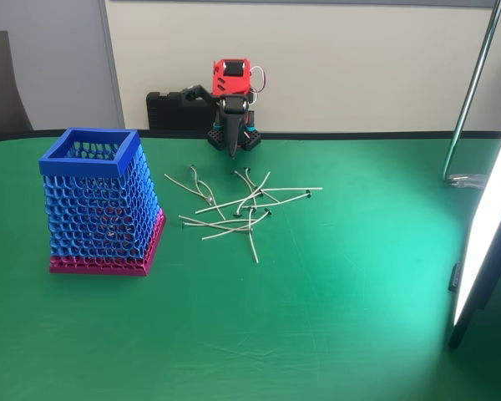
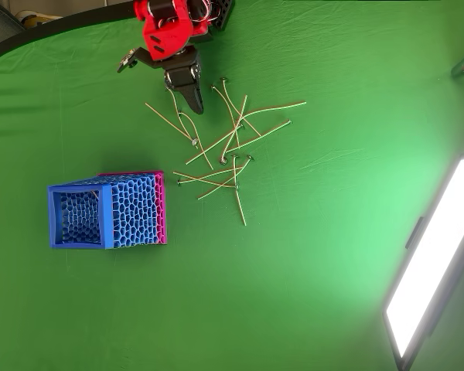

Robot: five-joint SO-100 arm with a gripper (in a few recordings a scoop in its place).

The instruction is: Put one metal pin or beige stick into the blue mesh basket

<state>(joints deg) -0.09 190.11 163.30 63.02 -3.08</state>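
- The blue mesh basket (image 1: 100, 205) is the thing to find places by; it stands upright on the green desk (image 1: 334, 334), with its open top up so a stick can drop in
- The basket is made of a net of little holes, with a smooth blue rim on top and a pink band (image 1: 108, 266) at the bottom, where it is wider
- In the fixed view the beige sticks (image 1: 242, 209) lie in a loose heap to the right of the basket, near it but not touching
- The sticks are thin, pale and a bit bent, and they cross over each other, so I think it is hard to pick just one
- One stick (image 2: 239, 207) pokes out of the heap on the side away from the arm, and looks easier to take
- The red and black arm (image 1: 231, 79) sits behind the heap, farther from the basket than the sticks are
- The claw (image 2: 190, 94) points down over the far edge of the heap; it looks closed or almost closed and holds nothing
- No stick shows inside the basket, so the job seems to be at its start
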